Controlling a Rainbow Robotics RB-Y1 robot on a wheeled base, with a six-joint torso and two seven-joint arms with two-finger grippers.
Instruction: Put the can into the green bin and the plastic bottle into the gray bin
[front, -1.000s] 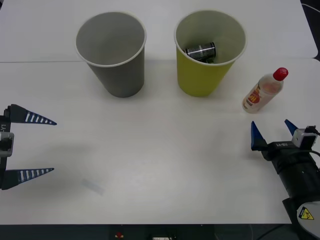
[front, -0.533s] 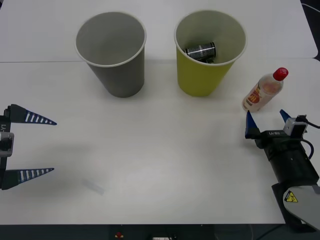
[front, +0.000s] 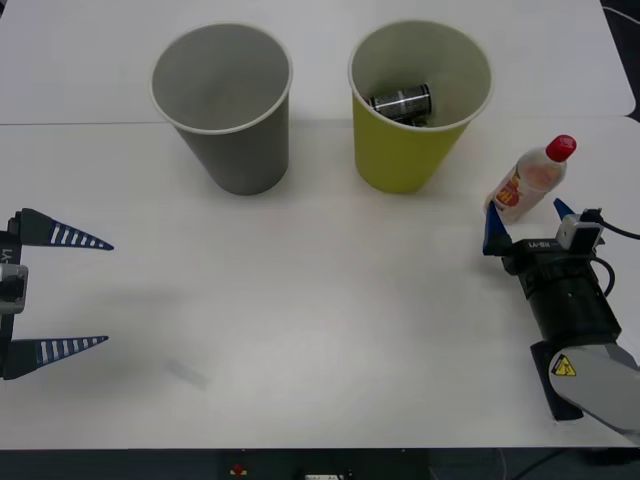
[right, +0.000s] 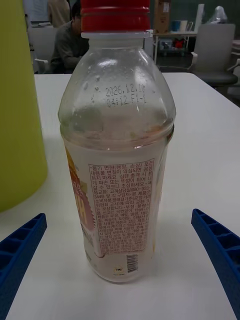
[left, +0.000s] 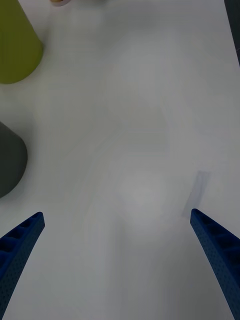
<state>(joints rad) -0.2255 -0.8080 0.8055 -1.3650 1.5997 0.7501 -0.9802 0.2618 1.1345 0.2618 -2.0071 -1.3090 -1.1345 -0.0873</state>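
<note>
Upright, the plastic bottle (right: 117, 165) stands just ahead of the right gripper (front: 524, 222)'s spread fingers (right: 217, 245).

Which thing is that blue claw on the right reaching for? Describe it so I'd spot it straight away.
Find the two big paper-cup bins at the back of the white table; the plastic bottle stands just right of the green bin. The open right end effector has its fingertips just short of the bottle. It is the only clear thing, with a red cap and an orange label.

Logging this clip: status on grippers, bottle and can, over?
Right gripper open, fingers just short of the upright plastic bottle, no grip yet. Left gripper open, idle at table's left. Can in green bin; gray bin path unobstructed.
</note>
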